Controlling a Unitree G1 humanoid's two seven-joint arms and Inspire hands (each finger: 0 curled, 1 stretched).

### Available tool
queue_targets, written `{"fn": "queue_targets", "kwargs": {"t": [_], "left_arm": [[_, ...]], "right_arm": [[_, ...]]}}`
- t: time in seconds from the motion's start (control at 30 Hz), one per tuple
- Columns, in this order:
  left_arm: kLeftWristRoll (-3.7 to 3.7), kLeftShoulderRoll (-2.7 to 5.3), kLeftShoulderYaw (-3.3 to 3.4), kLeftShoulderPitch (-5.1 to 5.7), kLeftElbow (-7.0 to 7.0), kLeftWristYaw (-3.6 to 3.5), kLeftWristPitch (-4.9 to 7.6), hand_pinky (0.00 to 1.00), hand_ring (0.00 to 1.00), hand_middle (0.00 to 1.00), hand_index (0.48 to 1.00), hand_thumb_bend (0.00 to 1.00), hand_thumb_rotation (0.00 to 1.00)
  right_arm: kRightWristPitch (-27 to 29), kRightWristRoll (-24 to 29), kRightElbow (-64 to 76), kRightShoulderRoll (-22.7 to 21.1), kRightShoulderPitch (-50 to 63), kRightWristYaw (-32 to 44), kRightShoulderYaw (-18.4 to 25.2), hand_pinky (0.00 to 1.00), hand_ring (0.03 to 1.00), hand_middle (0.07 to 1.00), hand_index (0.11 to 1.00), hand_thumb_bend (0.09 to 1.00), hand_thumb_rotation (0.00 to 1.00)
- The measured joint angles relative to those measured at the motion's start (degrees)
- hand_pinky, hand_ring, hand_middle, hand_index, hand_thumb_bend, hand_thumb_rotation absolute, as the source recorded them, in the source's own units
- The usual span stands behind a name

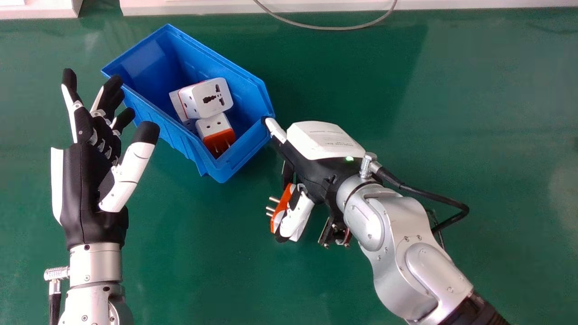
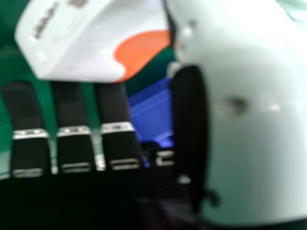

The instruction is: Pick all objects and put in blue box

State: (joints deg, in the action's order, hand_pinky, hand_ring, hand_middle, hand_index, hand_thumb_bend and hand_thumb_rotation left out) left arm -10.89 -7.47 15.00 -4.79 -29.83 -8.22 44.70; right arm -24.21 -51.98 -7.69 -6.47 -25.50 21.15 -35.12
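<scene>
In the head view the blue box (image 1: 244, 83) holds two white adapters, one plain-faced with sockets (image 1: 212, 97) and one with an orange end (image 1: 216, 131). Just right of the box's near corner is my right hand (image 1: 311, 167), pinching an orange and white plug (image 1: 281, 210) whose metal pins point left, outside the box. From the right hand view, the white and orange plug (image 2: 96, 48) lies between the thumb and fingers of my right hand (image 2: 72, 115). My left hand (image 1: 92, 180) hovers left of the box, open and holding nothing.
A grey cable (image 1: 334, 28) loops along the far edge of the green table (image 1: 474, 113). White panels (image 1: 216, 6) border that edge. Part of the blue box (image 2: 151, 112) appears beyond the fingers in the right hand view.
</scene>
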Motion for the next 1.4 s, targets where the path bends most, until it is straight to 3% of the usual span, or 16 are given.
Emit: {"fn": "queue_targets", "kwargs": {"t": [0.37,0.5,0.63,0.83,1.2,1.4], "left_arm": [[-0.43,0.00,-0.01,0.09,0.02,-0.47,0.00,0.89,0.93,0.92,0.910,0.84,0.55],[-0.40,0.01,-0.01,0.14,0.04,-0.40,0.00,0.89,0.93,0.92,0.909,0.84,0.56],[-0.99,0.09,-0.02,0.25,0.34,-0.84,-0.18,0.89,0.93,0.92,0.909,0.85,0.54],[-0.29,0.07,0.00,0.31,0.32,-0.45,-0.12,0.89,0.93,0.92,0.911,0.84,0.55],[-0.36,0.07,0.02,0.31,0.23,-0.41,0.10,0.88,0.92,0.92,0.914,0.80,0.54],[-0.28,0.07,0.02,0.25,0.09,-0.30,0.15,0.89,0.93,0.92,0.913,0.80,0.54]], "right_arm": [[0.63,1.82,2.06,-0.44,1.97,-0.74,0.58,0.41,0.509,0.498,0.490,0.519,0.00],[0.31,2.29,6.19,-0.84,4.66,-0.83,1.16,0.33,0.421,0.494,0.527,0.511,0.00],[0.72,3.19,11.61,-1.24,6.96,-1.26,2.68,0.26,0.399,0.486,0.522,0.511,0.00],[3.84,4.74,17.84,-2.09,8.74,-4.72,5.43,0.24,0.394,0.478,0.519,0.510,0.00],[7.28,6.85,22.55,-1.68,10.73,-9.98,7.77,0.30,0.401,0.485,0.509,0.515,0.00],[14.88,8.52,21.02,-1.47,9.36,-17.31,8.73,0.32,0.419,0.487,0.498,0.508,0.00]]}}
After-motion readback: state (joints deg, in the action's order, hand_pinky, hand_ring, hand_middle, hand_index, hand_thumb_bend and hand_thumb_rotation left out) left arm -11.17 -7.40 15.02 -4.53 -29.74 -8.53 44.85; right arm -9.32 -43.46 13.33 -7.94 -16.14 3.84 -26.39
